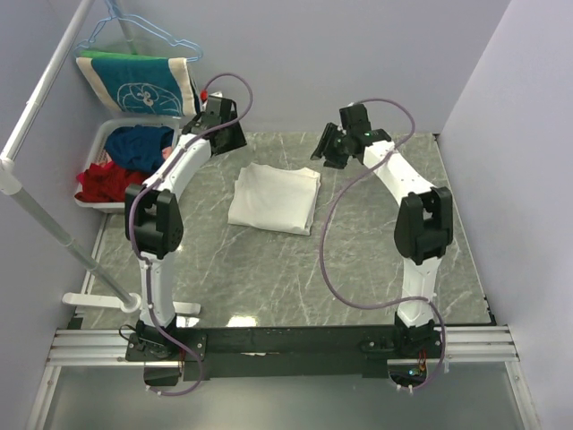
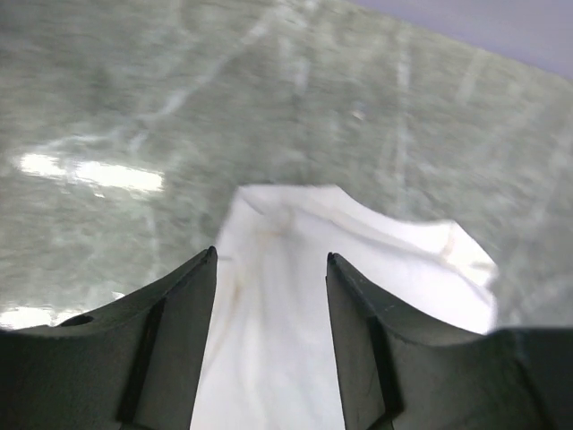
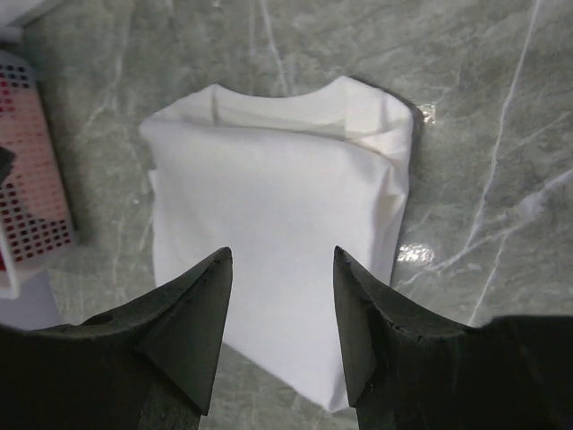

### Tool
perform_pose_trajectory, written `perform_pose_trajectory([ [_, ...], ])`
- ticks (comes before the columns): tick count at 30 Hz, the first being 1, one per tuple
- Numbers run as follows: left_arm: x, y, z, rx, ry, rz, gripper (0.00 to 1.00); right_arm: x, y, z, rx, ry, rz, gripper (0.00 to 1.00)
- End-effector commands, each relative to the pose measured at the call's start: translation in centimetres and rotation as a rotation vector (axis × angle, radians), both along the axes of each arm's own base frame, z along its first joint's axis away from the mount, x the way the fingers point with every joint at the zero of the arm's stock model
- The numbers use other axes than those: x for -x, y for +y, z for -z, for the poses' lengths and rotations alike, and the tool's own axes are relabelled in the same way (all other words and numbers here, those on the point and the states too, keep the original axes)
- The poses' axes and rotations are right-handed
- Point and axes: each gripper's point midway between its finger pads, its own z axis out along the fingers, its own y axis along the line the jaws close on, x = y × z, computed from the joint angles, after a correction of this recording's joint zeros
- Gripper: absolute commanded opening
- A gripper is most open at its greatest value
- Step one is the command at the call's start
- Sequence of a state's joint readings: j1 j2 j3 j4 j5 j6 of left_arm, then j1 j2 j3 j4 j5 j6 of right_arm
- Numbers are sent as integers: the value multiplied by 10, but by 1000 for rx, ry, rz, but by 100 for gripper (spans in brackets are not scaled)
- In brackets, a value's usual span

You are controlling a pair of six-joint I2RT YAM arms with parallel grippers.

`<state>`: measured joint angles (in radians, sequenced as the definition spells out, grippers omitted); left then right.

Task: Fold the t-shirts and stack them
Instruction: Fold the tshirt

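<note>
Ravi: Fingers of the left gripper (image 2: 271, 254) fill the bottom of its wrist view. They are parted about halfway with nothing between them, and the folded t-shirt (image 2: 295, 305) lies on the table (image 2: 107, 107) under the gap.

Lena: And the right gripper (image 3: 282, 252)?

Ravi: It's much the same, with jaws half apart and empty, hanging over the tee's plain side. No print shows.

Lena: Where are they from overhead?

Ravi: Both are beyond the tee's far edge, the left one off its far-left corner and the right one off its far-right corner. Neither touches the cloth.

Lena: Anything else around it?

Ravi: A basket (image 1: 100, 143) sits well to the tee's left, holding blue and red garments (image 1: 134, 150). Beyond that a teal cloth (image 1: 134, 81) hangs on a hanger.

Lena: So what could spoil it?

Ravi: I'd say both grippers will take hold of this tee before the next garment comes from the basket. If the left arm swings that way too low, a finger could catch the tee's left edge and peel the top layer open. The layers at the collar end look loose and slightly puffed on one side, so a light snag might undo them.

Lena: And the stacking?

Ravi: The tabletop looks glossy, so the tee may slide if the next one is dragged onto it. It already lies a little askew, and a pile built on it could lean.
</note>
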<state>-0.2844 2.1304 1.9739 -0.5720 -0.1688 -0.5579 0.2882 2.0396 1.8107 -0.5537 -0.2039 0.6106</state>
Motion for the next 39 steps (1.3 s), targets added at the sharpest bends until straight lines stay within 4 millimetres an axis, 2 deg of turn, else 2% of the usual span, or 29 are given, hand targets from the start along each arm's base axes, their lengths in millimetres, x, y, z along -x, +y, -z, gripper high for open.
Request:
perform_pose_trajectory([
  [1, 25, -37, -11, 110, 32, 206, 55, 37, 25, -16, 44, -10, -60, 57],
  [2, 27, -44, -13, 126, 42, 232, 54, 44, 30, -21, 42, -15, -71, 57],
  [3, 33, -51, -1, 127, 85, 248, 53, 52, 36, -21, 45, -5, -83, 57],
  [4, 39, -59, 2, 141, 109, 285, 49, 64, 49, -18, 42, 11, -118, 57],
  [5, 40, -64, 0, 141, 112, 301, 48, 70, 53, -19, 46, 12, -134, 57],
  [8, 50, -84, 12, 166, 129, 360, 41, 89, 63, -6, 57, 35, -182, 56],
  [10, 53, -93, 13, 176, 128, 366, 34, 95, 63, 7, 54, 56, -191, 55],
  [14, 56, -101, 34, 171, 161, 371, 32, 102, 67, 26, 42, 87, -225, 52],
  [15, 55, -102, 48, 165, 188, 364, 30, 103, 68, 28, 44, 89, -230, 52],
  [18, 56, -104, 71, 153, 235, 351, 27, 106, 67, 40, 53, 105, -237, 51],
  [23, 54, -96, 101, 94, 271, 284, 29, 120, 66, 62, 45, 147, -253, 51],
  [26, 48, -88, 108, 63, 264, 232, 30, 130, 67, 76, 32, 185, -269, 51],
  [29, 38, -83, 108, 39, 248, 188, 33, 143, 66, 91, 37, 238, -285, 50],
  [35, 14, -66, 96, -9, 186, 92, 39, 166, 46, 122, 129, 355, -276, 50],
  [36, 10, -62, 102, -14, 193, 76, 40, 171, 42, 126, 153, 380, -278, 50],
  [37, 5, -60, 97, -16, 179, 62, 41, 172, 39, 131, 172, 397, -274, 50],
  [39, 1, -48, 106, -35, 195, 24, 42, 176, 30, 137, 216, 427, -266, 50],
])
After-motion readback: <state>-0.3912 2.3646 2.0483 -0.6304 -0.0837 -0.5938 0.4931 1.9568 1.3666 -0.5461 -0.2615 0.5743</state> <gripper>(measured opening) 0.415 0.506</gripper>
